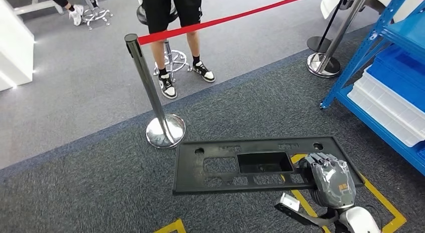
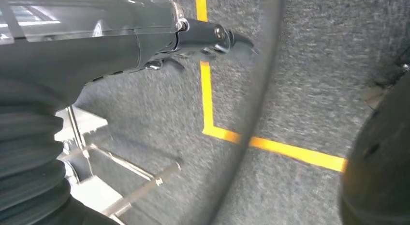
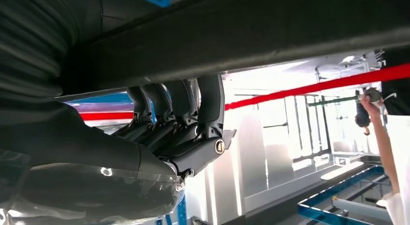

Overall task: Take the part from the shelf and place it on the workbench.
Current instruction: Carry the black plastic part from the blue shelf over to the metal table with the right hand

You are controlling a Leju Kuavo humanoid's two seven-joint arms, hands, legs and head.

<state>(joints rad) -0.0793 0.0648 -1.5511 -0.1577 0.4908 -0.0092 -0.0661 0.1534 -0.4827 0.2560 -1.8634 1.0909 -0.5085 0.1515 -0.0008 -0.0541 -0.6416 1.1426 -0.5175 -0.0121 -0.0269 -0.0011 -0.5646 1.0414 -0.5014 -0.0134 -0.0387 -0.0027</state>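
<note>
One black part (image 1: 250,163) flat in the right hand's (image 1: 328,178) grip, fingers curled over its edge.

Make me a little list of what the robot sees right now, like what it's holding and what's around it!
holding: a flat black part with cut-out holes, gripped at one end by the right hand
fingers: curled over the part's edge
left hand: hangs above the carpet, holding nothing that shows
floor: grey carpet with yellow lines
in front: a silver post with a red belt
behind the belt: a person standing
to the right: a blue shelf with white bins
</note>
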